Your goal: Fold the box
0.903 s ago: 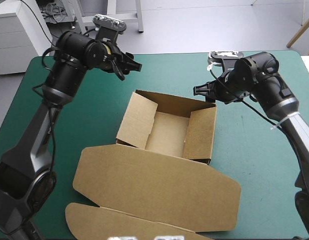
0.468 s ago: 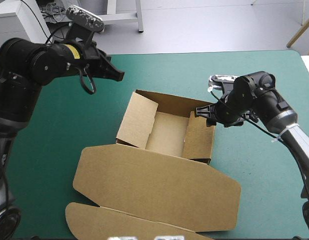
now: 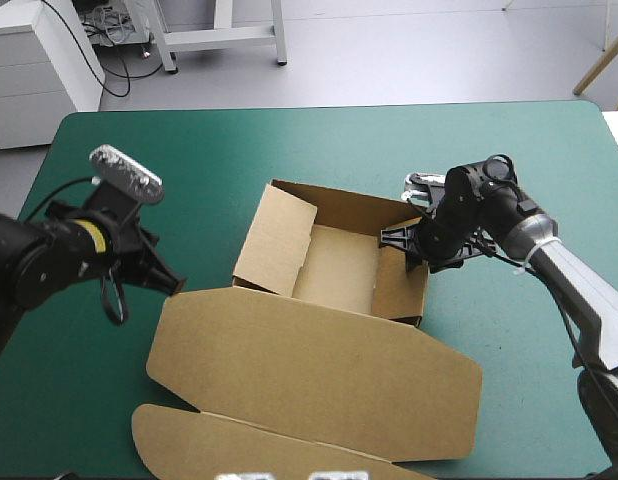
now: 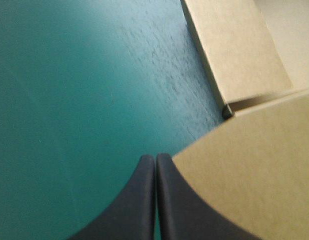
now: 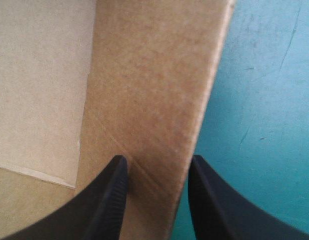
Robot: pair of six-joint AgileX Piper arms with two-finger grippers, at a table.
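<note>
Standing central on the teal-green counter (image 3: pixel 219 160), the brown cardboard box (image 3: pixel 334 265) is an open tray, flat lid (image 3: pixel 309 370) toward the near edge. Board judged light and stiff, bending only at scores; a wall's rim offers best hold. Only the right wrist view confirms the black-fingered right gripper (image 5: pixel 157 165) apart astride the right wall (image 5: pixel 159 90). The left gripper (image 4: pixel 155 159), fingers together, lies beside the lid's corner.
</note>
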